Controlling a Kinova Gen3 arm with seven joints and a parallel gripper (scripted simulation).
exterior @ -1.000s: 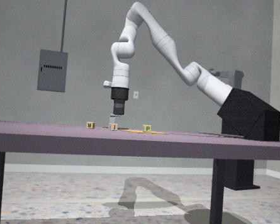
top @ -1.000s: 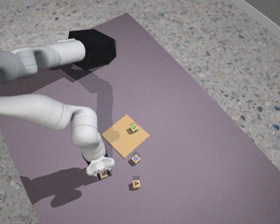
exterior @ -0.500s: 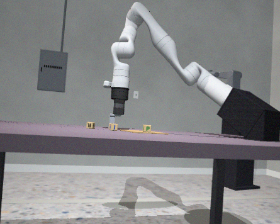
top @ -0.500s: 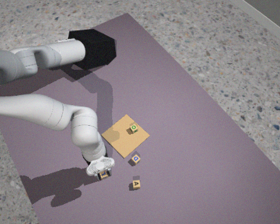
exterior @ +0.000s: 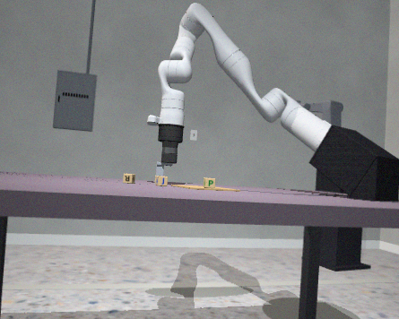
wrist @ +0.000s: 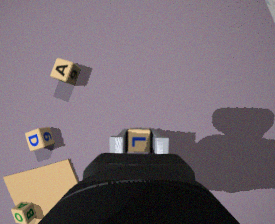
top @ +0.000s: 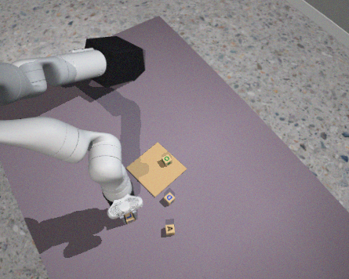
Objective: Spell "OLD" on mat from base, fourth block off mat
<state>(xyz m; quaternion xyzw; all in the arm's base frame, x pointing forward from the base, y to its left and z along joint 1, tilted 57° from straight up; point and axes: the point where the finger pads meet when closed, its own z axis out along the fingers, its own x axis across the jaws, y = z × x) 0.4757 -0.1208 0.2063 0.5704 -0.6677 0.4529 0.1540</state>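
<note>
My gripper (wrist: 138,137) is down at the table top, shut on the L block (wrist: 138,140), a tan cube with a blue L on top; it also shows under the wrist in the overhead view (top: 129,217). The tan mat (top: 156,168) lies flat beyond it. The O block (top: 166,159), with a green O, sits on the mat near its far corner. The D block (top: 169,198), with a blue D, lies on the table just off the mat's edge. The A block (top: 169,230), with a black A, lies further out on the table.
The arm's black base (top: 115,59) stands at the far end of the purple table (top: 223,164). The table's edge runs some way off to the right of the gripper (top: 35,243). In the side view the blocks stand in a low line near the gripper (exterior: 162,172).
</note>
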